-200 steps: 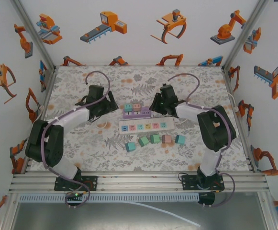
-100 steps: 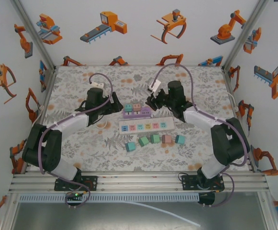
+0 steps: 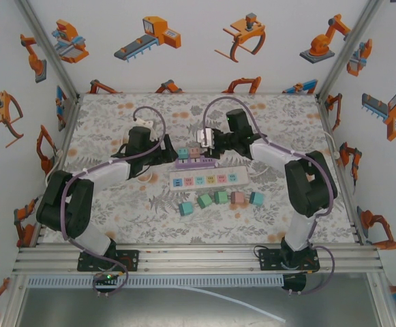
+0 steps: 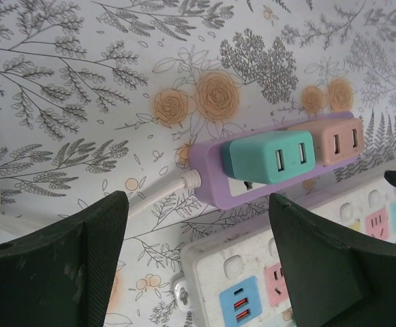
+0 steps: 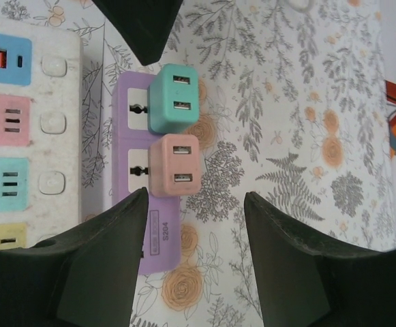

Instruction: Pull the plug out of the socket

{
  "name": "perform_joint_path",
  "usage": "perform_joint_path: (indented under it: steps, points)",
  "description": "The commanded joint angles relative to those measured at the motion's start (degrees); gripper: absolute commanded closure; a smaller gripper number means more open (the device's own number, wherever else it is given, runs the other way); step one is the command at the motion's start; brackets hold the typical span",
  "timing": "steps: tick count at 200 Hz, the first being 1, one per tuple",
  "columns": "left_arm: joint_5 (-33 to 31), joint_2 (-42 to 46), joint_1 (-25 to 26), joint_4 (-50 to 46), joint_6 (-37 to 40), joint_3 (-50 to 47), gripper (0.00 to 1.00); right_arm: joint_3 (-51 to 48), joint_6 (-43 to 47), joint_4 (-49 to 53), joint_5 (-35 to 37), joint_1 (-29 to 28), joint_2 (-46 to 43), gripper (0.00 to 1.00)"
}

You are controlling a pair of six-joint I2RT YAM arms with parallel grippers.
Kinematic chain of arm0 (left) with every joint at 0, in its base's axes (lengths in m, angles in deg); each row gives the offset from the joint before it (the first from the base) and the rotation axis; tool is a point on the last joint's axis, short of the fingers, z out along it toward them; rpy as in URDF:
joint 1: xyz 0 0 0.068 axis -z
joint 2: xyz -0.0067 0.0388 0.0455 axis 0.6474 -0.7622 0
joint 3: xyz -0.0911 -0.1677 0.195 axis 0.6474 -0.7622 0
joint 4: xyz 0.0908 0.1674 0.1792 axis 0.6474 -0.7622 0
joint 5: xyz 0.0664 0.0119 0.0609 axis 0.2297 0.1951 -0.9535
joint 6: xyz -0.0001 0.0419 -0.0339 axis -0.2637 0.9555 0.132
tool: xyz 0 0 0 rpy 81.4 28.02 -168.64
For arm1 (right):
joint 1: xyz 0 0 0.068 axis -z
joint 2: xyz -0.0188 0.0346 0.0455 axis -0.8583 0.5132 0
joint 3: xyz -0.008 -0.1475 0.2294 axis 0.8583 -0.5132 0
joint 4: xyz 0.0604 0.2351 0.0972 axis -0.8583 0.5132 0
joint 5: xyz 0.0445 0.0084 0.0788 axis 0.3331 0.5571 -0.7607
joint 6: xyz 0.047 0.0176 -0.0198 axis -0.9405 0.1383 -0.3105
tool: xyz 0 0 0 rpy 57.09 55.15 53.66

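Just ahead of spread rt pincer [image 5: 196, 194] sits pink plug [image 5: 174, 166], in socket [image 5: 160, 238].

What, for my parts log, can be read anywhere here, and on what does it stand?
"S204": printed on the purple plastic power strip, on its end past the pink square plug.
Smaller line of print beside it: too blurred to read.
White plastic power strip: no readable text.
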Motion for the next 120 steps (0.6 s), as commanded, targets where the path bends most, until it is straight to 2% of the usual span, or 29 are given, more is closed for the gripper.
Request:
perform_joint_path:
  steps: [1,58,120]
  points:
    - [0.51,-1.39,0.96,-1.84,3.16,1.09,0.23,3.95,2.63,5.35,-1.96,-1.09,2.99,0.44]
    - [-1.50,-4.57,1.36,-6.62,4.07,3.80,0.19,12.29,2.54,14.65,-1.32,-2.57,9.28,0.48]
    - [-4.52,-6.20,2.08,-9.03,4.68,4.73,0.19,14.73,2.54,18.44,-0.84,-3.32,11.61,0.54]
